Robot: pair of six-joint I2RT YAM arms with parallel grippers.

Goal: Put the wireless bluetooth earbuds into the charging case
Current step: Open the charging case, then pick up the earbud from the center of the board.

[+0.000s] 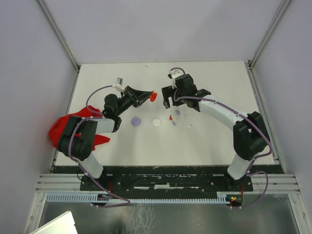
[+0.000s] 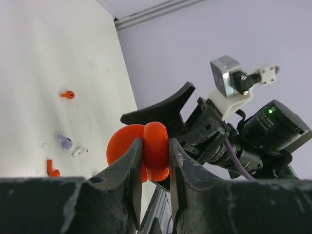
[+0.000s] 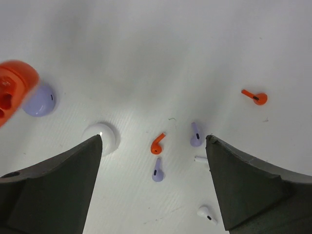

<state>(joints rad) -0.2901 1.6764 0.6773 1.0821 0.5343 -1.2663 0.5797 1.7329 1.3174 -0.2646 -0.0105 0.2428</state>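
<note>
My left gripper (image 1: 147, 96) is shut on a red charging case (image 1: 153, 96) and holds it above the table; its fingers pinch one half of the case (image 2: 156, 146), which looks hinged open. The same case shows at the left edge of the right wrist view (image 3: 14, 92). My right gripper (image 3: 154, 137) hangs open over the earbuds: a red one (image 3: 157, 145), two lilac ones (image 3: 157, 171) (image 3: 195, 136), two white ones (image 3: 206, 213) (image 3: 201, 158), and a second red one (image 3: 256, 97) farther off. Nothing is between its fingers.
A lilac round disc (image 1: 137, 121) and a white round disc (image 1: 156, 123) lie on the white table (image 1: 219, 141) left of the earbuds. A red cloth (image 1: 63, 127) is bunched at the left edge by the left arm. Walls enclose the table's sides.
</note>
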